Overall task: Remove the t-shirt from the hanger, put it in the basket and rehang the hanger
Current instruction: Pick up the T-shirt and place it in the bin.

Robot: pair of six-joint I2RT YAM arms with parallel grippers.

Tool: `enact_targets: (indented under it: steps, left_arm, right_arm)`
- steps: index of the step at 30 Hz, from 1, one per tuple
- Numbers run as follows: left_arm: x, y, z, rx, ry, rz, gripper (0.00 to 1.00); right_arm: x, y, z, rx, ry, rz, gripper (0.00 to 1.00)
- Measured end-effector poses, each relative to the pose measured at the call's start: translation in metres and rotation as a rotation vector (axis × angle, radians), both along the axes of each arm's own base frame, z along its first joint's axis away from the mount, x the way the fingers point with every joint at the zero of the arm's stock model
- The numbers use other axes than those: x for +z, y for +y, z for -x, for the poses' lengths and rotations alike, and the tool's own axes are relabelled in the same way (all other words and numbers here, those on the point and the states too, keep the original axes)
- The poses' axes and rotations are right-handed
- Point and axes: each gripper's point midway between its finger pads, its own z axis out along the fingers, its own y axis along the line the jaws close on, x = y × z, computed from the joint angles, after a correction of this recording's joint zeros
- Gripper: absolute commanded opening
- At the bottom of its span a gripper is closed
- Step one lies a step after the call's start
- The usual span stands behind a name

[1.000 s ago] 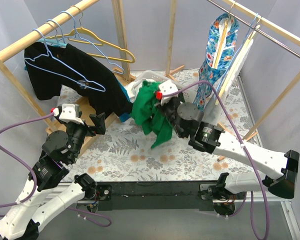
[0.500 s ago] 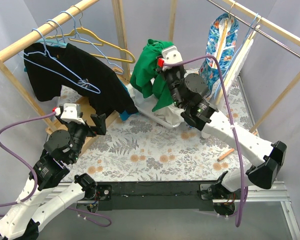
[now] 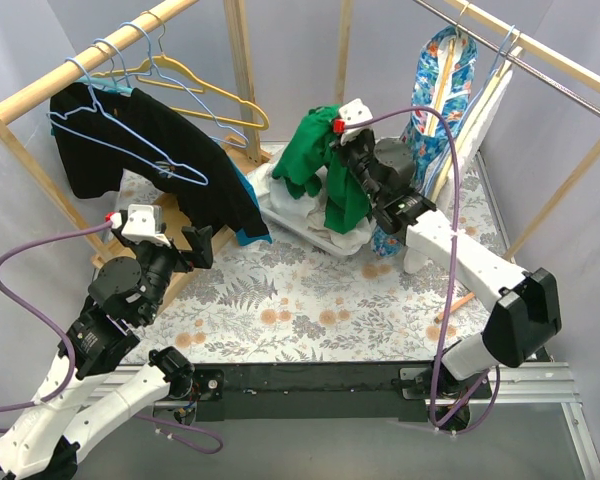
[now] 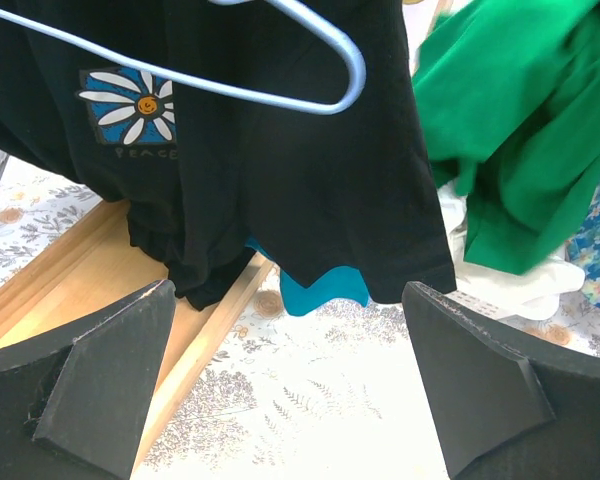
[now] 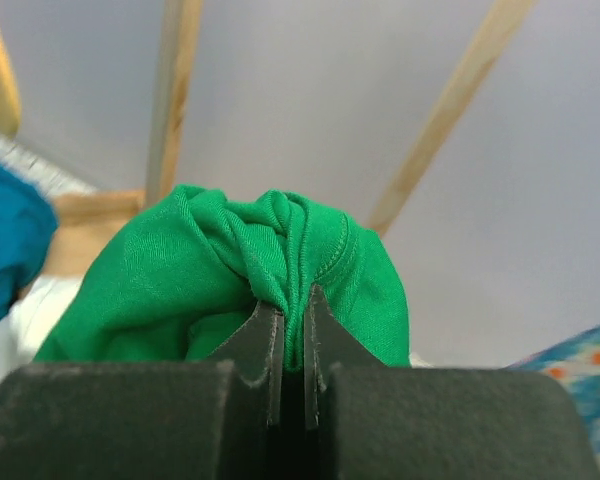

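Note:
A green t-shirt (image 3: 325, 172) hangs bunched from my right gripper (image 3: 330, 145), which is shut on a fold of it above the white clothes pile (image 3: 298, 218) at the back middle. In the right wrist view the jaws pinch the green fabric (image 5: 230, 265) at my gripper (image 5: 292, 305). A black t-shirt (image 3: 175, 150) with a daisy print hangs with a light blue hanger (image 3: 130, 140) on the left rail. My left gripper (image 3: 195, 245) is open and empty, low in front of it. In the left wrist view (image 4: 290, 380) it faces the black shirt (image 4: 280, 180) and hanger (image 4: 352, 70).
A yellow hanger (image 3: 210, 88) hangs on the left wooden rail (image 3: 80, 70). A floral garment (image 3: 435, 110) and white hangers hang on the right rail. A teal garment (image 4: 325, 290) shows under the black shirt. The rack's wooden base (image 4: 100, 300) lies on the floral tablecloth.
My right arm has moved the green t-shirt toward the back, and it now hangs over the white pile. The left arm has not moved.

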Motion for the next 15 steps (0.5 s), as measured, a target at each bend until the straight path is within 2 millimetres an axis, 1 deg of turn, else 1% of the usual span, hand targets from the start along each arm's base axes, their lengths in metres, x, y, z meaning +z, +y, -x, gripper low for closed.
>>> enact_targets:
  steps: [5,8,12,15]
  left_arm:
    - [-0.002,-0.001,-0.001,0.000,0.006,-0.005,0.98]
    - [-0.002,-0.001,-0.001,0.000,0.007,-0.005,0.98]
    - [-0.005,0.000,0.000,0.001,0.018,-0.011,0.98]
    - [-0.006,0.000,0.001,0.001,0.023,-0.010,0.98]
  right_arm:
    - [-0.066,0.027,-0.004,0.107,0.125,0.030,0.01]
    - [-0.114,0.037,-0.005,0.140,0.213,0.048,0.01]
    - [-0.170,0.043,-0.009,0.137,0.318,0.062,0.01]
    - [-0.198,0.040,-0.014,0.096,0.370,0.058,0.01]
